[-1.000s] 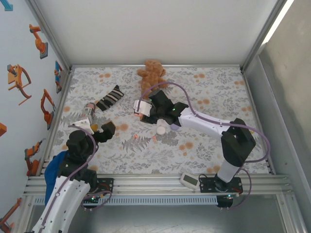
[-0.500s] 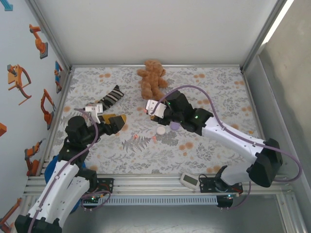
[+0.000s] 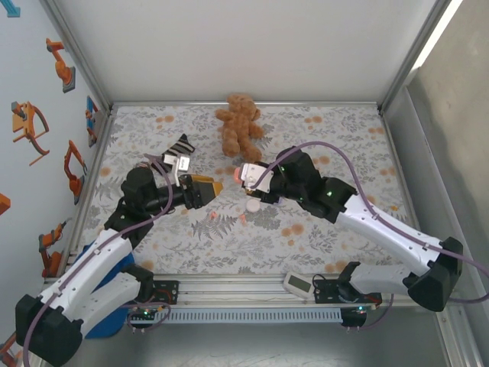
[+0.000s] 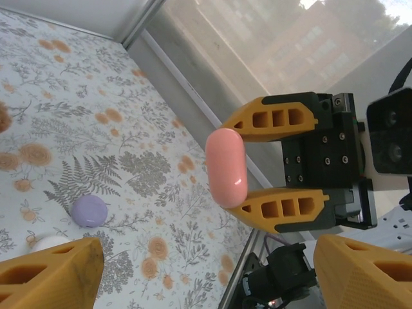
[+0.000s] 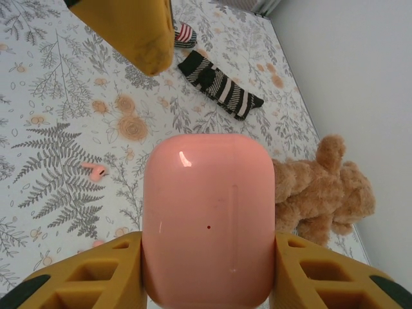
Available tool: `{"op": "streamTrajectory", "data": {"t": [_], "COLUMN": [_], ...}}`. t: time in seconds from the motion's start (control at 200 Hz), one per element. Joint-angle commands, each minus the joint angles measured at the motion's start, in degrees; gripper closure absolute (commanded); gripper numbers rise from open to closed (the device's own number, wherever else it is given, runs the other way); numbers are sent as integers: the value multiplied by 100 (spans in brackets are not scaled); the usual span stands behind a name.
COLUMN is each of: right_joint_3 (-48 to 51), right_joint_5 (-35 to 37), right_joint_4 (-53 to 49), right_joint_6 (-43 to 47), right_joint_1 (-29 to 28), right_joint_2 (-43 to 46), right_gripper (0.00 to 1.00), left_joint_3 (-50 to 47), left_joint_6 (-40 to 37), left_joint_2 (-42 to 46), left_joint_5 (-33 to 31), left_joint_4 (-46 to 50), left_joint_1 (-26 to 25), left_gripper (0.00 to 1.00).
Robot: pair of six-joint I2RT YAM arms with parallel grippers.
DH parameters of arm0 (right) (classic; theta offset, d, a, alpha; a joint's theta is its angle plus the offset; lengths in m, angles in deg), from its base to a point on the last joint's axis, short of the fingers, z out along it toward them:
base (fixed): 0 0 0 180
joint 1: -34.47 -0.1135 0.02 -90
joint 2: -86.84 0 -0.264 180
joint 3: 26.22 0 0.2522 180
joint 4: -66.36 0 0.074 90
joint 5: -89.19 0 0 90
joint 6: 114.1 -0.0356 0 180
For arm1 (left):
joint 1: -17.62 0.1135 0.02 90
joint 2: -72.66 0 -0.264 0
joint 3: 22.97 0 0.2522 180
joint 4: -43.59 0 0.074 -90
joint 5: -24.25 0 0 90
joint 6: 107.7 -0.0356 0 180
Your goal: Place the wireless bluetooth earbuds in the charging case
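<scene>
My right gripper (image 5: 209,283) is shut on a salmon-pink charging case (image 5: 209,219), held above the floral mat (image 3: 344,138). From above, the case (image 3: 234,176) hangs near the mat's centre. My left gripper (image 3: 214,189) is open and empty, pointing at the case from the left with a small gap; in its wrist view the case (image 4: 225,167) sits between the other arm's fingers (image 4: 283,209). Two salmon-pink earbuds (image 3: 212,216) (image 3: 243,219) lie on the mat below, one also in the right wrist view as an earbud (image 5: 96,171). A lilac case (image 4: 89,210) and a white case (image 3: 252,205) lie nearby.
A teddy bear (image 3: 239,122) lies at the back centre and a striped sock (image 3: 177,149) at the back left. A white device (image 3: 298,283) rests on the front rail. Walls enclose the mat on the left, the back and the right.
My left arm swung right and forward to the centre, its jaws narrowing slightly. My right gripper shifted a little right and nearer with the pink case still held.
</scene>
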Motion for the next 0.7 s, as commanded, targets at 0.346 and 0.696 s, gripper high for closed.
{"op": "streamTrajectory", "data": {"t": [0.346, 0.696], "right_joint_3": [101, 134], "right_joint_5": [33, 349], "right_joint_4": [-213, -15], "right_joint_6": [49, 27], "right_joint_1": [-121, -181], "right_joint_2": [301, 262], "right_gripper": [68, 68], "left_joint_3": [579, 788], "left_joint_6": [122, 67], "left_joint_2": [-1039, -1469], "left_joint_5": [-21, 13], "left_joint_4": [-935, -1032], "left_joint_1": [-802, -1051], "left_gripper": [24, 48]}}
